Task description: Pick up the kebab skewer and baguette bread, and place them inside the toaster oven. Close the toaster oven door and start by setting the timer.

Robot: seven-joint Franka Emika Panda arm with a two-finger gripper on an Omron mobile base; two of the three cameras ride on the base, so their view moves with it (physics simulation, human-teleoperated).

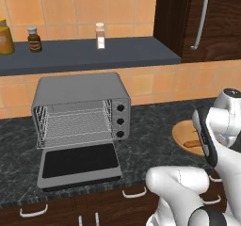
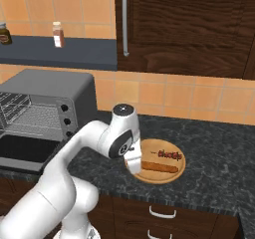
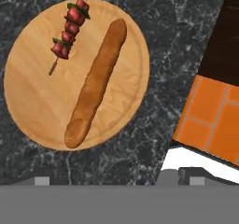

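Spread wide and holding nothing, the claw (image 3: 114, 175) hangs above the wooden plate (image 3: 32, 92), its two tips at the foot of the hand view, the left one over bare dark counter (image 3: 177, 41) just off the plate's rim, the right one out past the counter's edge. On the plate the baguette (image 3: 95, 84) lies slantwise across the middle, both ends near the rim. The skewer (image 3: 68, 33) lies beside it, apart from it, its bare stick end pointing to one side of the plate's centre. Open wood separates the two. From the right base view the plate (image 2: 175, 172) sits close to the counter's front edge, with the arm's wrist over its left side. Well to the left along the counter, the oven (image 1: 80, 108) stands with its door (image 1: 79, 164) dropped flat toward the counter edge and the wire rack (image 1: 75, 125) exposed. Bare counter (image 1: 150, 135) lies between oven and plate (image 1: 181, 132).
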